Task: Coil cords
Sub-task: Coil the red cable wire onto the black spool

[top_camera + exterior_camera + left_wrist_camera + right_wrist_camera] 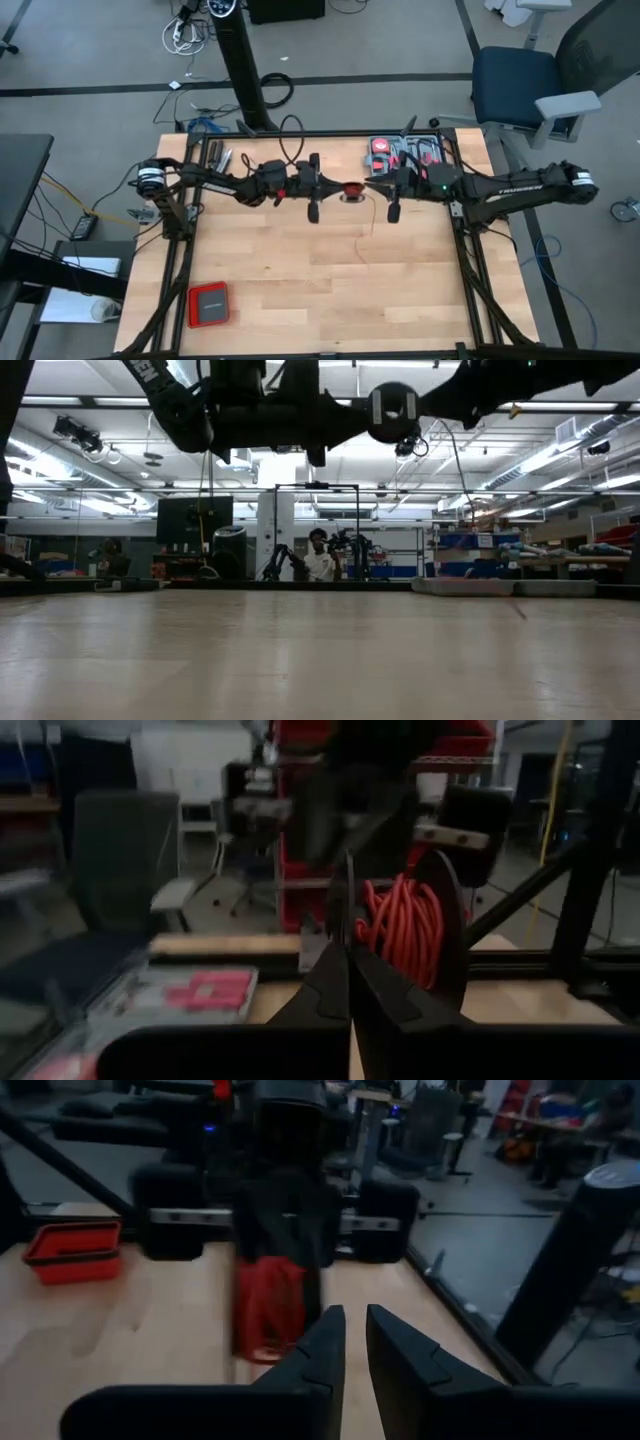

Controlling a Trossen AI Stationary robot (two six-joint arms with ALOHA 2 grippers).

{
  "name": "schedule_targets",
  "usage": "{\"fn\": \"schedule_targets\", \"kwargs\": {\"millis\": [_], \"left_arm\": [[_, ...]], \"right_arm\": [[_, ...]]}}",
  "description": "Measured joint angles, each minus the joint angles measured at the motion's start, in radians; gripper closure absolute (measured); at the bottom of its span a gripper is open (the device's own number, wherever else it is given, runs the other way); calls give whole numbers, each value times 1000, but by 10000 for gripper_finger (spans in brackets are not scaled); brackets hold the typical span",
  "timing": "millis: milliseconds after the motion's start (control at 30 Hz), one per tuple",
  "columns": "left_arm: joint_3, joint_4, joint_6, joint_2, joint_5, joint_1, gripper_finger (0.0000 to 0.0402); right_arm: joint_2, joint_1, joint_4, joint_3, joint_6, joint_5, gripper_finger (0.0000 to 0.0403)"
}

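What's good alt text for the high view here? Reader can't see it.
Seen from above, two dark robot arms meet over the far middle of a wooden table, the left gripper shut on a small red cord bundle and the right gripper close beside it. A thin red strand hangs from the bundle to the table; a grey tool tray sits behind, and a red box lies near the front left corner.

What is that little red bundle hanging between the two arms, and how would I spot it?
Start from the wooden table seen from above, and find where the two dark arms meet, near its far edge. Between the left gripper and the right gripper sits the red cord, a small coiled bundle with a thin strand trailing down. Unlike the flat red box near the front corner, it is raised and stringy.
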Motion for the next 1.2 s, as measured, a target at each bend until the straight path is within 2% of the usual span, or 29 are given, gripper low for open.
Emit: {"fn": "schedule_targets", "kwargs": {"millis": [167, 700, 867, 1200], "left_arm": [[0, -75, -48, 0, 13, 39, 398], [0, -45, -45, 0, 61, 49, 398], [28, -109, -56, 0, 130, 58, 398], [53, -186, -56, 0, 139, 66, 398]], "right_arm": [[7, -52, 7, -5, 60, -85, 355], [82, -115, 38, -5, 97, -139, 355], [113, -124, 58, -5, 113, -195, 351], [113, -126, 86, -4, 113, -222, 342]]}}
